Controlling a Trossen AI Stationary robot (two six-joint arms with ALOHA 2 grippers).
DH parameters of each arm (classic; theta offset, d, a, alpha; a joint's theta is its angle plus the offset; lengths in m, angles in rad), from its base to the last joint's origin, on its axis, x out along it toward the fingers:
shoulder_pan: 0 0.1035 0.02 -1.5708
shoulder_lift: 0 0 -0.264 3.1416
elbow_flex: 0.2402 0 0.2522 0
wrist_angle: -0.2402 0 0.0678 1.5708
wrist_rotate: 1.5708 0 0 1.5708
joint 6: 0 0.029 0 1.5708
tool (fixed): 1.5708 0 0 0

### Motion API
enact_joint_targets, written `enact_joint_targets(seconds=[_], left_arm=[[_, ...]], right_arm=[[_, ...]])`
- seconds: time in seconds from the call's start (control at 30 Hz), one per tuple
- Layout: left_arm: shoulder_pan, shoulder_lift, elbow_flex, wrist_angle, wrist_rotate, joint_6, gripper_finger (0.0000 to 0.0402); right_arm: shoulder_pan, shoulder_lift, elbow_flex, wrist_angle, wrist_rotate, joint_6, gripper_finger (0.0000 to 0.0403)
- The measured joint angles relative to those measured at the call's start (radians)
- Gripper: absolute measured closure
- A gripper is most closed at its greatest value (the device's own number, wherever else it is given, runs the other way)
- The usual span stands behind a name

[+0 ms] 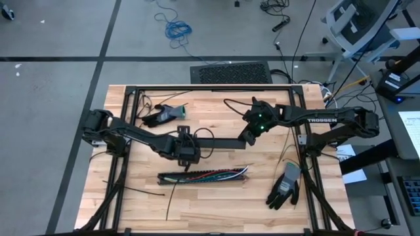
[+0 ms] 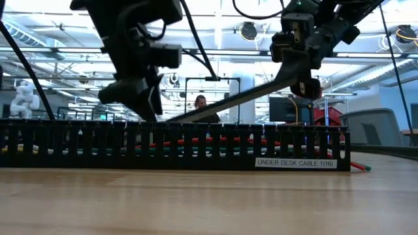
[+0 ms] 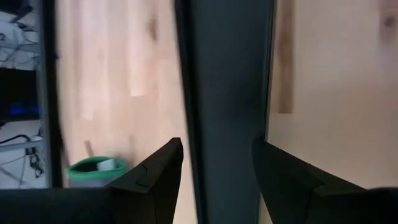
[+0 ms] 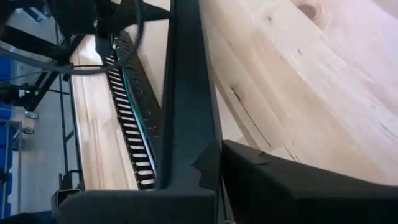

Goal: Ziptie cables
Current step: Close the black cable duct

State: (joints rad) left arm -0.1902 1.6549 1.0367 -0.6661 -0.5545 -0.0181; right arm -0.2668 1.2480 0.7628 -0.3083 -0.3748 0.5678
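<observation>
High view: a long black slotted cable duct (image 1: 203,176) lies on the wooden desk (image 1: 216,203), near its front, with the cables (image 1: 216,174) lying inside it.
Cables: a thin bundle, blue, white, green and red, running along the duct's length.
Duct cover: a long dark strip (image 1: 220,140) hangs above the desk, one end held by each arm.
Left pincer (image 3: 214,162): fingers set on either side of the strip, just above the duct.
Right pincer (image 1: 248,136): clamped on the strip's other end.
Writing: duct label (image 2: 296,162) reads "UNDER DESK CABLE 1(16)"; right arm reads "TROSSEN".
Gloves: one (image 1: 285,186) right of the duct, one (image 1: 164,115) farther back.
</observation>
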Motion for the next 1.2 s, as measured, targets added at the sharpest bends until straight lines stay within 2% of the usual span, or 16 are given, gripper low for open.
enact_joint_targets(seconds=[0.5, 0.63, 0.73, 0.9, 1.03, 1.1, 1.2], left_arm=[[-0.031, 0.025, 0.0, 0.007, 0.024, -0.002, 0.021], [-0.025, 0.025, 0.0, 0.009, 0.025, -0.002, 0.021], [-0.016, 0.025, 0.0, 0.003, 0.026, -0.003, 0.021], [-0.002, 0.025, 0.0, 0.0, 0.027, -0.002, 0.021], [0.002, 0.025, 0.0, -0.005, 0.027, -0.002, 0.021], [0.002, 0.025, 0.0, -0.006, 0.027, -0.002, 0.021], [0.002, 0.025, 0.0, -0.006, 0.027, -0.002, 0.021]], right_arm=[[0.002, -0.001, 0.0, -0.019, 0.008, -0.008, 0.0402], [0.066, 0.013, 0.001, -0.145, 0.034, -0.085, 0.0402], [0.156, 0.056, 0.0, -0.229, 0.109, -0.153, 0.0402], [0.314, 0.172, 0.0, -0.134, 0.246, -0.214, 0.0403], [0.357, 0.269, 0.0, -0.016, 0.393, -0.219, 0.0401], [0.351, 0.302, 0.0, 0.041, 0.396, -0.243, 0.039], [0.331, 0.33, 0.0, 0.105, 0.396, -0.279, 0.0355]])
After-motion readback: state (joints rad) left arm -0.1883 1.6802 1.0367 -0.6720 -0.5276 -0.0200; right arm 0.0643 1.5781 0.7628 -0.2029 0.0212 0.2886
